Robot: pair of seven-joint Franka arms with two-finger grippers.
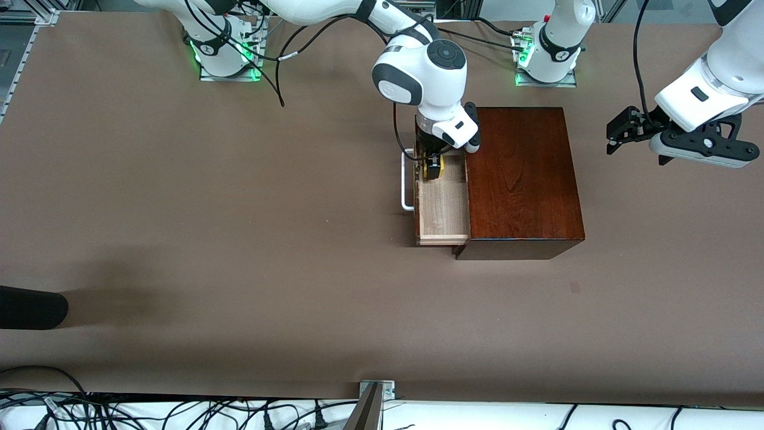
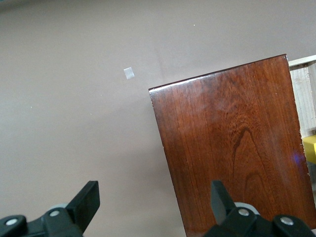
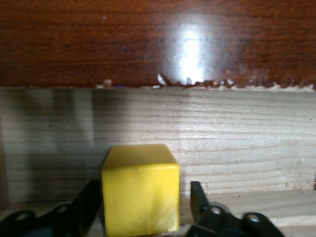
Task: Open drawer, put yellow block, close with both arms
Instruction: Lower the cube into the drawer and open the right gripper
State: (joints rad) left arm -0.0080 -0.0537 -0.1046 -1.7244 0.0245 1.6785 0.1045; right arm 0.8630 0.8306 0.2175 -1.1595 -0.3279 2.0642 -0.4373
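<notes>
The right gripper [image 1: 433, 168], jaws parted, flanks the yellow block [image 1: 431, 169] in the open drawer [image 1: 442, 206], 9 o'clock of the mahogany box [image 1: 522, 179]. The left gripper [image 1: 621, 132] waits wide above the desk [image 1: 239, 209].
</notes>
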